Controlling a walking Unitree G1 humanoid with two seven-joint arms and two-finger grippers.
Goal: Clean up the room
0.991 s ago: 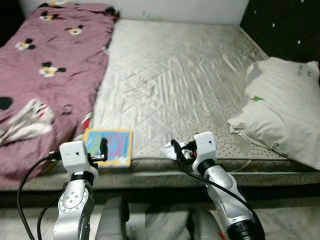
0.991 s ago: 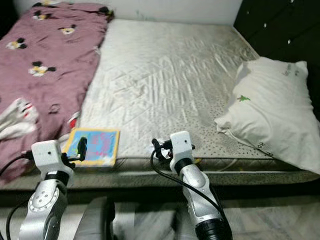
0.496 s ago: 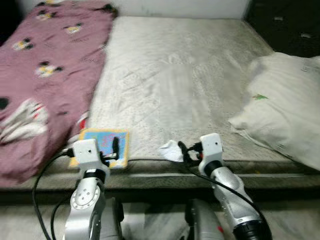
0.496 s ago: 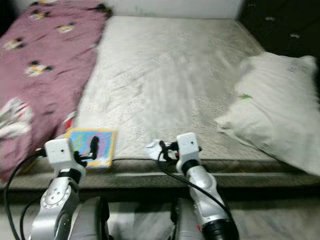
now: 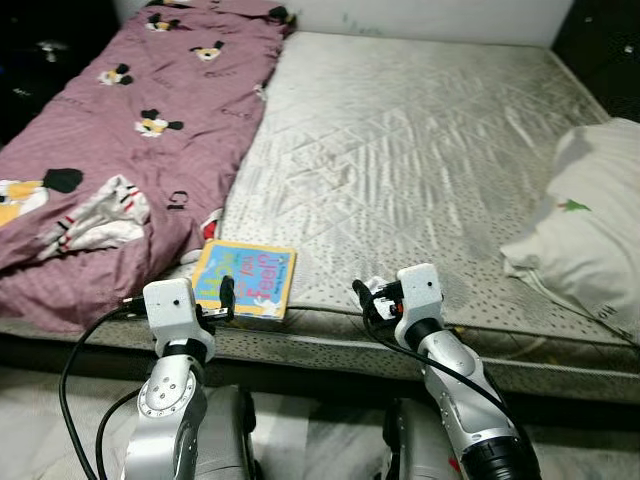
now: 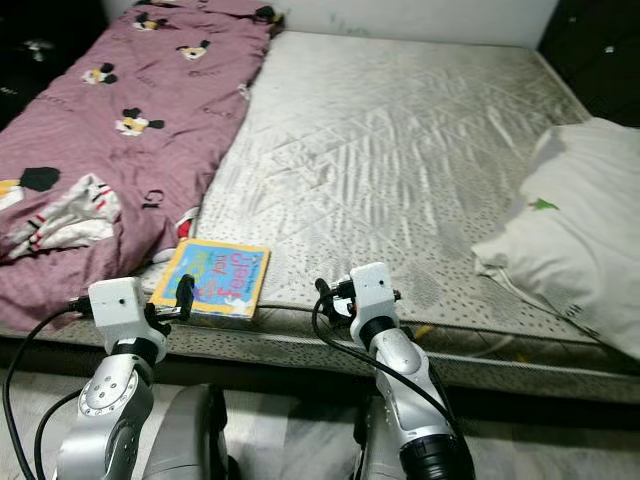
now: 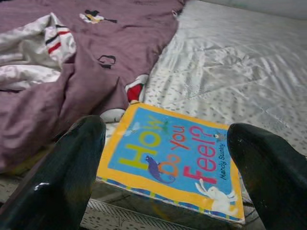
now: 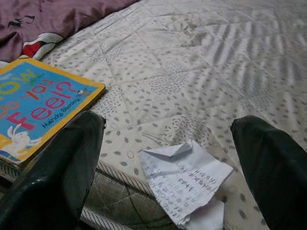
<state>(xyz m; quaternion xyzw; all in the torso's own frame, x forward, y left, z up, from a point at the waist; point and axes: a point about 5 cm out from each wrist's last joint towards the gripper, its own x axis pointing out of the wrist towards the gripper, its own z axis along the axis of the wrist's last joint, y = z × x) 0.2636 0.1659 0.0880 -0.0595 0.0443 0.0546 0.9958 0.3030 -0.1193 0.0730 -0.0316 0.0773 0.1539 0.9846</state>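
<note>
A colourful picture book (image 7: 172, 160) titled "How Do You Feel?" lies flat at the front edge of the mattress (image 5: 420, 150), beside the maroon blanket. My left gripper (image 5: 226, 296) hovers just in front of the book, open, with the cover between its fingers (image 7: 72, 167) in the left wrist view. A crumpled white paper note (image 8: 184, 179) rests on the mattress edge to the right of the book. My right gripper (image 5: 362, 297) is held low in front of that paper, open, fingers (image 8: 62, 163) spread to either side of it and holding nothing.
A maroon cartoon-print blanket (image 5: 130, 130) covers the bed's left side, with a white striped garment (image 5: 95, 215) bunched on it. A white pillow (image 5: 590, 240) lies at the right edge. Dark furniture stands at the back corners. Pale floor runs below the bed front.
The whole picture has shifted, so the camera has moved: the blanket shows more and the pillow sits farther right. Both arms keep about the same pose at the bed edge.
</note>
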